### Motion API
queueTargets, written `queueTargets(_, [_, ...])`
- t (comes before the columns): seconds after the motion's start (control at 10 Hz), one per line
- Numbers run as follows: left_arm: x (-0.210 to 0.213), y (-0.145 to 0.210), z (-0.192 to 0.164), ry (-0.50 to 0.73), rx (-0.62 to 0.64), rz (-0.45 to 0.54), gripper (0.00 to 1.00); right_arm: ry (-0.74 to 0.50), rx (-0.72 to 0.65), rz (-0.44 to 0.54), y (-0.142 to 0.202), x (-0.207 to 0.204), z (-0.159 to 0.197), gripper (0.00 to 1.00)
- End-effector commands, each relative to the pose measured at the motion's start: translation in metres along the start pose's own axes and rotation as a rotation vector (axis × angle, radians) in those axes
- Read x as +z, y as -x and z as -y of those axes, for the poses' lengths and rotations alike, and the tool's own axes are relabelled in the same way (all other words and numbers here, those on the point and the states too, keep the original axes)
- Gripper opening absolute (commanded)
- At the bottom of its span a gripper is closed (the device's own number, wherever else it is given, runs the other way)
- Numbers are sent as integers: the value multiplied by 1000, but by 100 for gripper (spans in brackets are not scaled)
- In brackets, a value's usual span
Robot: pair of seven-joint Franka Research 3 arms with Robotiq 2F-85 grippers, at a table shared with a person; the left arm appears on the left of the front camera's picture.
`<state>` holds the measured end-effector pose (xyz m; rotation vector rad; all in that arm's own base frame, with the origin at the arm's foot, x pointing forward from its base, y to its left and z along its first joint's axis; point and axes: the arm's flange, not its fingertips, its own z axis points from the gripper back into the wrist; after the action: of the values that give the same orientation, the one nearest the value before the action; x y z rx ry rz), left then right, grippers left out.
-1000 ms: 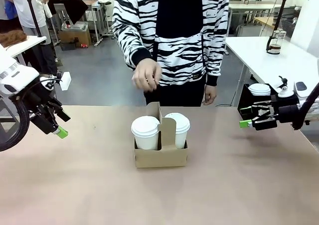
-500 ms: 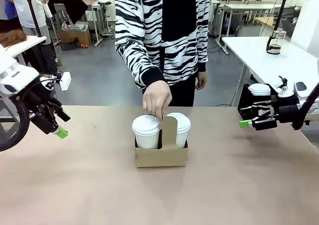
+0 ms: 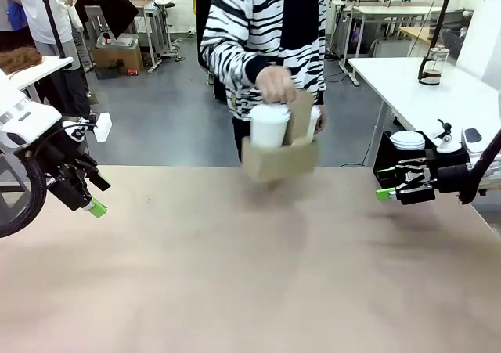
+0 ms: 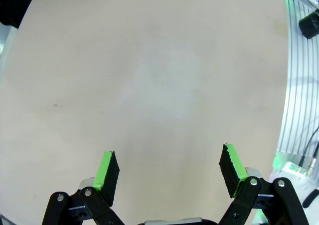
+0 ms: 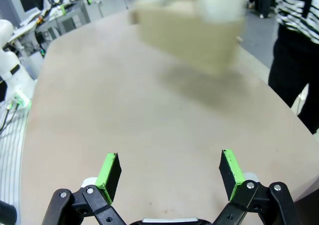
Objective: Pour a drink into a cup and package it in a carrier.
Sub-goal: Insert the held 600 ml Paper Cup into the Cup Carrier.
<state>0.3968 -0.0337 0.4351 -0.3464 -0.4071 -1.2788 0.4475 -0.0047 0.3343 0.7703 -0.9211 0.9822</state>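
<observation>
On the robot's left, the left tool (image 3: pixel 86 196) hangs over the far-left part of the counter (image 3: pixel 250 290) exactly as it did a second ago, its green pads (image 4: pixel 105 167) spread wide with nothing between them. The change is in the middle: a second ago the carrier (image 3: pixel 279 157) stood on the counter with both slots filled, half a second ago the person's hand (image 3: pixel 275 83) had closed on its upright divider, and now that hand has lifted it clear, so it hangs blurred in the air above the far edge, in front of the person's striped top. The cup (image 3: pixel 268 126) rides in the slot on picture left, with a second white cup just beside it behind the divider. On the right, the right tool (image 3: pixel 395 187) has not stirred either, its pads (image 5: pixel 229 167) standing well apart and empty. I judge the pouring and packaging finished, the person carrying the order away, with nothing left for either arm.
</observation>
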Motion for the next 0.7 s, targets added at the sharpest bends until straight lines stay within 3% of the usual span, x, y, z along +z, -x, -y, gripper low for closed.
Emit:
queueTargets(0.0, [0, 0, 0, 4, -6, 17, 100, -6, 1, 9, -1, 1, 2, 100])
queueTargets(0.6, [0, 0, 0, 4, -6, 17, 100, -6, 1, 9, -1, 1, 2, 100])
